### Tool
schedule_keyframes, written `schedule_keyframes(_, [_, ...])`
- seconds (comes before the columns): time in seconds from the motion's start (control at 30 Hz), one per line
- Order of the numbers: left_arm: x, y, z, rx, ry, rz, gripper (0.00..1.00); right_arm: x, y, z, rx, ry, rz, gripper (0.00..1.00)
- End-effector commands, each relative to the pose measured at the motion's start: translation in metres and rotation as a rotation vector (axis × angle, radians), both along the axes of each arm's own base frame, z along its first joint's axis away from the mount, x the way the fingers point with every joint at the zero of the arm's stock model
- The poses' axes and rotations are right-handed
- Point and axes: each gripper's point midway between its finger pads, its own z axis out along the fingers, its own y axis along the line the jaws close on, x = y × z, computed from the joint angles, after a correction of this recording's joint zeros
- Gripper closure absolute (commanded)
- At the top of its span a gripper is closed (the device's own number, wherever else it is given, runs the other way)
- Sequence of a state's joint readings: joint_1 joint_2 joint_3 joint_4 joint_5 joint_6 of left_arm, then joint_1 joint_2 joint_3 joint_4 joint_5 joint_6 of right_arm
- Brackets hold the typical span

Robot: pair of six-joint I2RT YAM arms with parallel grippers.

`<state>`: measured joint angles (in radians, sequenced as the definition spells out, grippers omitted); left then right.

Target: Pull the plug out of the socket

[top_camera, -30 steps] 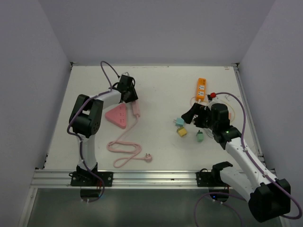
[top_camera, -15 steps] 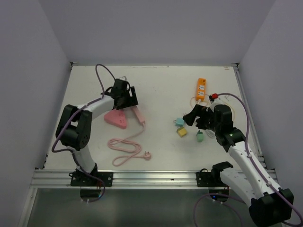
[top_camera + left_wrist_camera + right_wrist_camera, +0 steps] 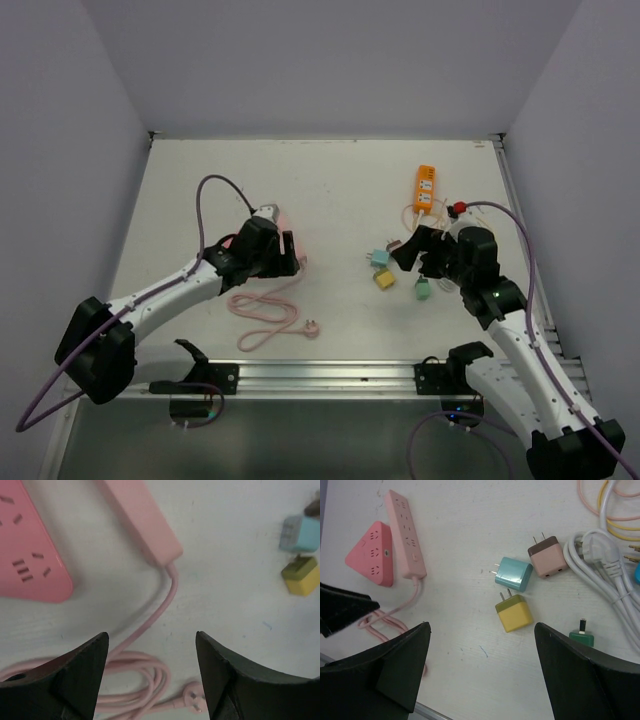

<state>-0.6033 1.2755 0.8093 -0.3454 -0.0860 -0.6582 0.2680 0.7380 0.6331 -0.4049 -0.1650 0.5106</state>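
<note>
**Two Grippers Spread Above the Desk; Pink Plug Lying Loose**

1. Left gripper [image 3: 150, 637]: the jaws are spread wide and hold nothing. It hangs above the left half of the desk [image 3: 340, 180]. Between its fingers [image 3: 80, 670], the left wrist view shows bare desk and the pink cable [image 3: 161, 605].

2. Pink power strip [image 3: 405, 540]: it lies flat, just beside the pink triangular socket [image 3: 374, 555]. Whether the two touch cannot be confirmed. The cable leaves the near end of the strip and runs into loose loops on the desk.

3. Pink plug [image 3: 192, 697]: it terminates the looped cable and rests on the desk, apart from the triangular socket and the strip. It sits near the right-hand finger in the left wrist view.

4. Right gripper [image 3: 481, 626]: the jaws are spread wide and hold nothing. It hangs above a cluster of adapters on the right half of the desk.

5. Adapter cluster: the blue adapter [image 3: 514, 574] lies just above the yellow adapter [image 3: 515, 612], with the brown adapter [image 3: 547, 556] just beside the blue one. The green adapter [image 3: 581, 636] lies nearer the right finger. A bundled white cable [image 3: 615, 595] lies at the right edge.

6. Orange power strip [image 3: 425, 187]: it lies beyond the cluster, toward the far side of the desk.
</note>
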Motion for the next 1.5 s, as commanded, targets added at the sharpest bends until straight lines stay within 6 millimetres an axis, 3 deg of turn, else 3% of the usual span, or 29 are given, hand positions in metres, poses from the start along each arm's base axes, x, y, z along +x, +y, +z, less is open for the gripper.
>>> schedule_keyframes(0.0, [-0.057,0.005,-0.032,0.018,0.134,0.017,0.27,0.000,-0.006,0.015,-0.024,-0.043,-0.012,0.11])
schedule_keyframes(0.07, [-0.081,-0.007,-0.031,-0.031,0.155,-0.004,0.28,-0.002,-0.009,0.017,-0.033,-0.046,-0.017,0.11])
schedule_keyframes(0.23, [-0.133,-0.015,-0.051,-0.083,0.270,-0.045,0.30,-0.002,-0.012,0.020,-0.046,-0.050,-0.027,0.11])
schedule_keyframes(0.43, [-0.144,-0.013,-0.077,-0.063,0.319,-0.038,0.31,0.000,-0.011,0.019,-0.046,-0.047,-0.030,0.11])
schedule_keyframes(0.53, [-0.139,-0.011,-0.085,-0.031,0.306,-0.031,0.32,-0.001,-0.013,0.018,-0.055,-0.043,-0.034,0.11])
schedule_keyframes(0.7, [-0.106,-0.001,-0.090,-0.001,0.268,0.022,0.32,-0.001,-0.015,0.014,-0.064,-0.038,-0.040,0.11])
schedule_keyframes(0.9, [-0.036,0.030,-0.069,0.114,0.104,0.152,0.33,-0.001,-0.017,0.019,-0.073,-0.050,-0.046,0.11])
schedule_keyframes(1.1, [0.015,0.034,-0.063,0.169,0.043,0.188,0.33,-0.008,-0.027,0.037,-0.102,-0.089,-0.069,0.11])
schedule_keyframes(1.3, [0.043,0.040,-0.073,0.182,0.062,0.219,0.33,-0.023,-0.044,0.076,-0.131,-0.164,-0.125,0.10])
schedule_keyframes(1.33, [0.045,0.039,-0.070,0.174,0.056,0.217,0.32,-0.025,-0.047,0.093,-0.127,-0.198,-0.137,0.10])
schedule_keyframes(1.47, [0.042,0.034,-0.054,0.122,0.037,0.203,0.27,-0.037,-0.069,0.131,-0.175,-0.278,-0.216,0.08])
